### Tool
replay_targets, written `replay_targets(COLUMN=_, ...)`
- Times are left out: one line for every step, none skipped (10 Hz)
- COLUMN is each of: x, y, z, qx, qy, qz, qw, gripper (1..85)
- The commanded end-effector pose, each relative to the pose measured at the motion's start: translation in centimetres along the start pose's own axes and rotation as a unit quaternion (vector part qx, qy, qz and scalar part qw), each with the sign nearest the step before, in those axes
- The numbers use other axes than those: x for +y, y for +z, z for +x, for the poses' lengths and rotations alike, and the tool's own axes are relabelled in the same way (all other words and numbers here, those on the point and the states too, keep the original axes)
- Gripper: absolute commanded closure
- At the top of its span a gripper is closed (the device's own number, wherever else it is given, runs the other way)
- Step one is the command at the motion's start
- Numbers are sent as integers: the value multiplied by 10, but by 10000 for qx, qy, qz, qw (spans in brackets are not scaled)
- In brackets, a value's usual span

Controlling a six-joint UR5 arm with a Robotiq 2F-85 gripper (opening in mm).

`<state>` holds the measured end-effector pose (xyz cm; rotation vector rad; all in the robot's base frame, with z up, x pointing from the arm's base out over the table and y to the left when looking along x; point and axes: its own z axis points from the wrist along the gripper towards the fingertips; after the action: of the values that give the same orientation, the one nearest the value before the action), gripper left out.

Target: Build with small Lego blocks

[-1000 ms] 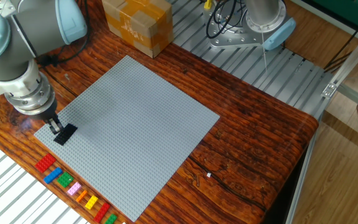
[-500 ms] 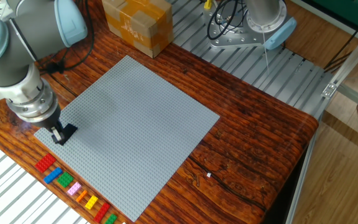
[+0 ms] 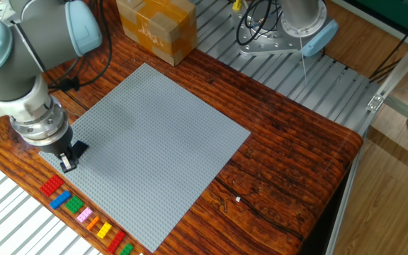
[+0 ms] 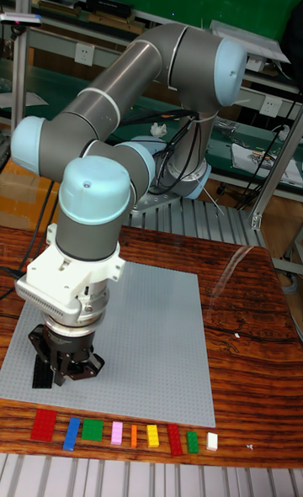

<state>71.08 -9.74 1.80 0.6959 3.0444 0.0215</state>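
Note:
A black Lego block (image 3: pixel 80 149) (image 4: pixel 39 372) lies on the grey baseplate (image 3: pixel 154 134) (image 4: pixel 160 329) near its front-left corner. My gripper (image 3: pixel 67 164) (image 4: pixel 71 372) hangs just beside that block, toward the table's front edge. Its fingers are closed with nothing between them. Along the front edge runs a row of loose small blocks: red (image 3: pixel 51 186) (image 4: pixel 44 424), blue (image 3: pixel 60 199), green (image 3: pixel 74 206), pink (image 3: pixel 84 215), orange (image 3: pixel 93 222), yellow (image 3: pixel 104 230), then another red (image 3: pixel 116 240) and green (image 3: pixel 125 248). A white block (image 4: pixel 212 441) ends the row in the tall fixed view.
A brown cardboard box (image 3: pixel 156 28) stands behind the baseplate's far corner. My own arm's metal base (image 3: pixel 296 28) with cables sits on the slatted platform at the back. The wooden table's right edge (image 3: pixel 346 163) drops off beside the frame.
My gripper has moved from over the black block toward the front edge of the table. The black block stays on the baseplate, now clear of the fingers.

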Motion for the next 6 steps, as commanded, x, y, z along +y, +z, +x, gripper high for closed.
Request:
replay_targets(x=5, y=4, z=-5, qx=-73, qy=37, qz=-156, qw=9998, gripper=847)
replay_targets(x=5, y=5, z=-6, qx=-101, qy=30, qz=-169, qw=9998, gripper=847)
replay_targets(x=6, y=6, z=-6, qx=-115, qy=22, qz=-176, qw=9998, gripper=847)
replay_targets(x=6, y=7, z=-6, qx=-132, qy=22, qz=-193, qw=9997, gripper=847)
replay_targets(x=7, y=9, z=-6, qx=-163, qy=23, qz=-216, qw=9996, gripper=847)
replay_targets(x=9, y=11, z=-6, qx=-198, qy=16, qz=-250, qw=9995, gripper=847)
